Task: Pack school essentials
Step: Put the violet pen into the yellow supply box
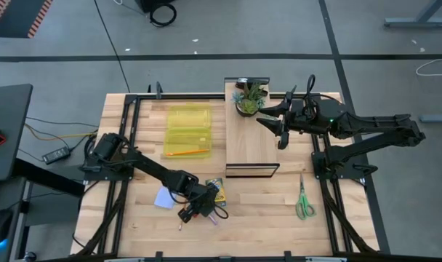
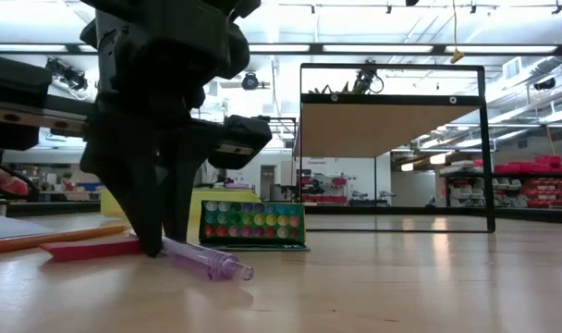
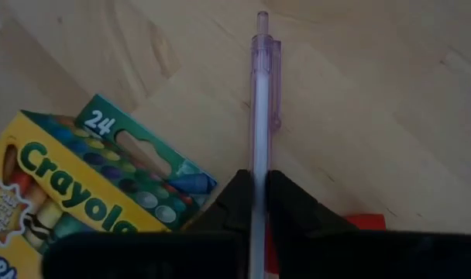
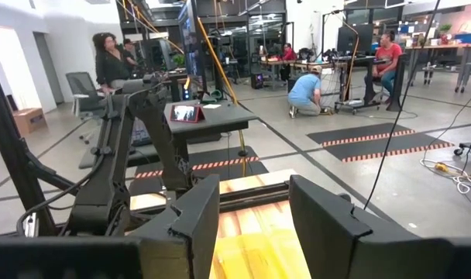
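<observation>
My left gripper (image 3: 256,177) points down at the table's near side, shut on a translucent purple pen (image 3: 261,93). Beside it lie the green-and-yellow crayon box (image 3: 73,186), a flat red item (image 2: 87,248) and an orange pencil (image 2: 31,242). The pale blue notepad (image 1: 163,198) lies left of the gripper. The green-handled scissors (image 1: 303,200) lie near the right edge. Another orange pencil (image 1: 186,152) rests in a clear yellow case (image 1: 187,129). My right gripper (image 4: 255,209) is open and hovers over the wooden board (image 1: 246,138). My left gripper pinches the purple pen's barrel (image 3: 258,159) between its two fingers (image 2: 152,231), well back from the clip end (image 2: 235,271). The fingers come from above, pointing down, and lie across the pen. The pen lies on the table.
A potted green plant (image 1: 248,98) stands at the far end of the wooden board, whose black frame (image 2: 392,148) stands upright behind the crayon box. Bare wood lies between the crayon box and the scissors. People are in the room beyond the table.
</observation>
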Motion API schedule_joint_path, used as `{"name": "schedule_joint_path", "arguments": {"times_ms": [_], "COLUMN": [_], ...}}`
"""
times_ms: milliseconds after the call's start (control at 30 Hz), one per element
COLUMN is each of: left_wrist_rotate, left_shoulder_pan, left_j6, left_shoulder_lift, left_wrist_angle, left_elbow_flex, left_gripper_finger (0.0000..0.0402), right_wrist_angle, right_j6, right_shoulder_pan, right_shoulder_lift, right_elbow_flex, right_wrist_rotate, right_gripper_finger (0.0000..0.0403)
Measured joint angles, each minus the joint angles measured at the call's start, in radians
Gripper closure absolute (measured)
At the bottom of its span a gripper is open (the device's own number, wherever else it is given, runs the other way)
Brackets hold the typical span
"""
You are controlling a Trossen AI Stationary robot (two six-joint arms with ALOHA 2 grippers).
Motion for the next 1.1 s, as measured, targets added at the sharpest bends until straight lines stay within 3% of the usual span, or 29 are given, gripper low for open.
{"name": "schedule_joint_path", "arguments": {"times_ms": [300,767,1100], "left_wrist_rotate": [-0.008,-0.059,-0.099], "left_shoulder_pan": [-0.001,-0.002,0.007], "left_j6": [-0.03,-0.1,-0.121], "left_shoulder_lift": [-0.007,-0.119,-0.195], "left_wrist_angle": [-0.018,-0.09,-0.22], "left_elbow_flex": [-0.001,-0.006,-0.005], "left_gripper_finger": [0.0386,0.0383,0.038], "right_wrist_angle": [0.0,0.0,0.0], "right_j6": [0.0,0.0,-0.008], "right_shoulder_pan": [0.0,0.0,0.0], "right_shoulder_lift": [0.0,0.0,0.0], "right_elbow_flex": [0.0,0.0,0.0], "right_wrist_rotate": [0.0,0.0,0.0], "right_gripper_finger": [0.024,0.024,0.024]}}
